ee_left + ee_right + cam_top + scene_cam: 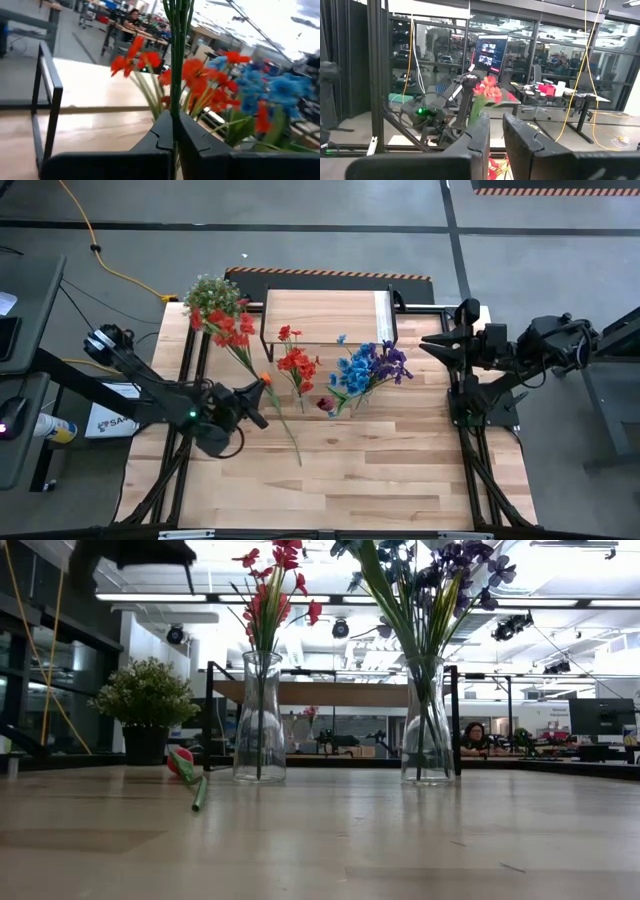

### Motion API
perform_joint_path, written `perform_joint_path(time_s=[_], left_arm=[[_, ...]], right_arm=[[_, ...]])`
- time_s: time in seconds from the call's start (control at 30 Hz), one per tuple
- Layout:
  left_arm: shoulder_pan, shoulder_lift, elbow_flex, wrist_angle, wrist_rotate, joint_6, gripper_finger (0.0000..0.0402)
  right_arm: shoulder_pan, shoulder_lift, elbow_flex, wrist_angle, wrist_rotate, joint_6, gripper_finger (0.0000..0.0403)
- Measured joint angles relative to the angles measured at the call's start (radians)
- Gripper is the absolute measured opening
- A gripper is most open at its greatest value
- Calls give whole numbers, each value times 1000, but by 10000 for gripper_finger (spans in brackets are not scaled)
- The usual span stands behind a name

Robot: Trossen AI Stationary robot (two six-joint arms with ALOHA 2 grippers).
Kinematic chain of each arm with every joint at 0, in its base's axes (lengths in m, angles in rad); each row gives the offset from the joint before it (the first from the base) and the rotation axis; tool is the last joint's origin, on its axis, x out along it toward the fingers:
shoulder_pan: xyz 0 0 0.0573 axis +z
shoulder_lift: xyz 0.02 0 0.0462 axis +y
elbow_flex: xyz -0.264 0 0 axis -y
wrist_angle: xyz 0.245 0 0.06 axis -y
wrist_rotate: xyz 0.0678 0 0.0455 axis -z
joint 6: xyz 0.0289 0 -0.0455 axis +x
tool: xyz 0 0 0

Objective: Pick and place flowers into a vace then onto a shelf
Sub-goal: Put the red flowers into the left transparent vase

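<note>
Left tool (262, 392) is clenched on a flower stem (175, 60), red-orange blooms (228, 325) upright above it. Judgement: keep it upright, then lower the stalk straight into the red-flower vase (260, 718) beside the tool. Right tool (428, 345) waits slightly open, holding nothing.

Only part of one label can be read: the dark letters "SA" are printed on a white box (108, 420) at nine o'clock, beside the bench (400, 470).
</note>
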Motion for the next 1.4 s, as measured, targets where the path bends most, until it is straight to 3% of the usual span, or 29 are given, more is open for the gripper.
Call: perform_joint_path(time_s=[0.37,0.9,1.4], left_arm=[[91,155,39,14,0,-254,36],[121,360,236,18,-1,-257,36],[166,413,259,2,-1,-201,36]], right_arm=[[0,-3,0,0,-1,1,44],[0,-3,0,-1,-15,-59,47],[1,-28,0,-20,-72,-52,47]])
